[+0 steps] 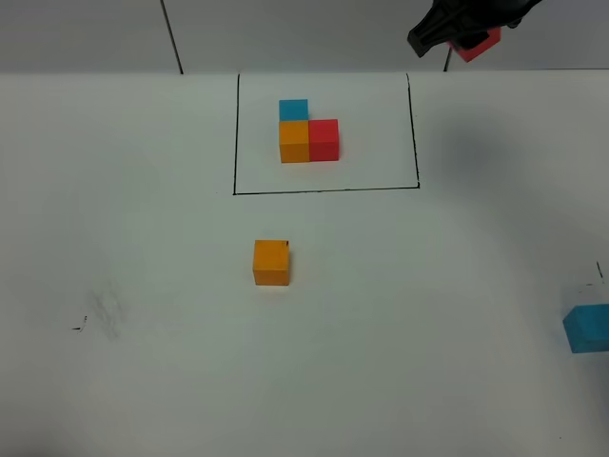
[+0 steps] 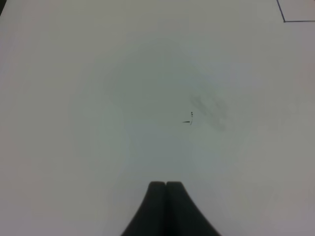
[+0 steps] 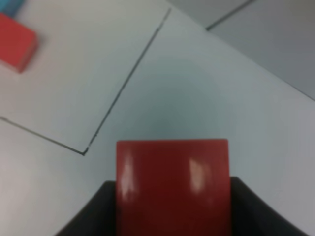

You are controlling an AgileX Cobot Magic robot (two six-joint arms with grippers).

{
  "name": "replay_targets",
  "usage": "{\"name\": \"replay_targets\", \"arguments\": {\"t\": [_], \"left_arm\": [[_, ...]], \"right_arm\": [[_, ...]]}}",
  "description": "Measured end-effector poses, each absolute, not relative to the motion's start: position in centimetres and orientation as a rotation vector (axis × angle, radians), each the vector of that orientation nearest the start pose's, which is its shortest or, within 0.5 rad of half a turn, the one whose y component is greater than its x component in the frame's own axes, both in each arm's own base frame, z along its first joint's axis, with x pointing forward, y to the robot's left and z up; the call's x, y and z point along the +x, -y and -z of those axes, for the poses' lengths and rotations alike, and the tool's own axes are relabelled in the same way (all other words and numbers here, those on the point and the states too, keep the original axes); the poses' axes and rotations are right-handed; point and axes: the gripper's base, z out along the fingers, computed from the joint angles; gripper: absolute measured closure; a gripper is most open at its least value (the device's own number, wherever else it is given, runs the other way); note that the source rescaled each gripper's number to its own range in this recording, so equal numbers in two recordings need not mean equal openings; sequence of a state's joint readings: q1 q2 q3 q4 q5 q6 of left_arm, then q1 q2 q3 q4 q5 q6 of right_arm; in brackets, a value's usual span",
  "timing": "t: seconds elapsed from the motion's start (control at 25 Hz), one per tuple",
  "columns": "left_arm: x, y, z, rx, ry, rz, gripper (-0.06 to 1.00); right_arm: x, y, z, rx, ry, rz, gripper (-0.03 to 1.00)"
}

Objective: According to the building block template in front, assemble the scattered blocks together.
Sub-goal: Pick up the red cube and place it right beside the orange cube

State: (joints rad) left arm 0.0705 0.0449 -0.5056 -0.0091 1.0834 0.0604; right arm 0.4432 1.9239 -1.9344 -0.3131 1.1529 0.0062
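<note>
Aloft, red cube (image 3: 172,167) clamped between fingers of right gripper (image 3: 172,183); left gripper (image 2: 166,185) pressed together over table (image 2: 74,98).

Right gripper (image 1: 455,29), upper right of the frame, clamps the red cube (image 3: 172,187); left gripper (image 2: 166,186) pressed closed.

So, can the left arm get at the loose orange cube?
Probably yes: the orange cube stands alone on the table, and the right gripper holds the red cube far off. The left gripper is shut, so open it first.
</note>
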Motion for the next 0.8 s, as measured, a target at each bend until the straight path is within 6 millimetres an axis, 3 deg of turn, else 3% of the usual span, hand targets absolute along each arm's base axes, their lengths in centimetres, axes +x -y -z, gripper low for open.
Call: {"name": "replay_targets", "arguments": {"t": [0.16,0.4,0.64,0.8], "left_arm": [[0.0,0.1,-27.7,-0.010,-2.107,-0.068,0.94],[0.0,0.1,-27.7,-0.010,-2.107,-0.068,0.94],[0.0,0.1,-27.7,-0.010,-2.107,-0.068,0.94],[0.0,0.1,-27.7,-0.010,-2.107,-0.068,0.94]], "right_arm": [[39.4,-15.1,-34.5,-0.396,-2.548,0.292,0.54],[39.3,-15.1,-34.4,-0.392,-2.569,0.264,0.54],[39.0,-15.8,-34.2,-0.547,-2.576,0.207,0.54],[38.7,-16.7,-34.1,-0.874,-2.515,0.204,0.54]]}}
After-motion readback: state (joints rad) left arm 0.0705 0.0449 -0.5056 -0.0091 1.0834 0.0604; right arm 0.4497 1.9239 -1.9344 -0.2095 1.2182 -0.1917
